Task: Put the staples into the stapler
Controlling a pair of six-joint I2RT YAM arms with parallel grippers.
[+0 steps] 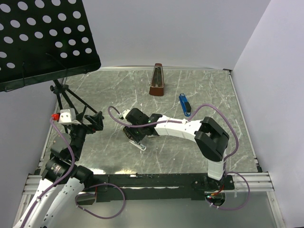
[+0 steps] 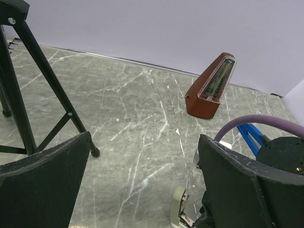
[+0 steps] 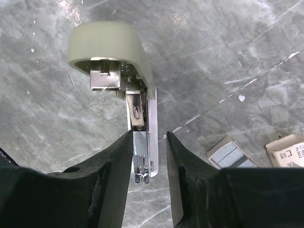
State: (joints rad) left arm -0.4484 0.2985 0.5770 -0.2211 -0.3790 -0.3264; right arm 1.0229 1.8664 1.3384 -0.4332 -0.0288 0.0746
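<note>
While the right hand, parted, straddles the opened stapler without gripping (left hand gapes empty), the staples lie just beside the stapler; swinging there could nudge it askew.

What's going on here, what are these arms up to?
The right hand sits over a cream plastic-and-metal stapler lying flipped open on the grey marbled table. Its fingers are either side of the metal staple channel, with a gap showing, not clamped. A strip of grey staples and a whitish cardboard box lie beside it on the table. The left hand hangs wide open and empty near the black music stand's legs.
</note>
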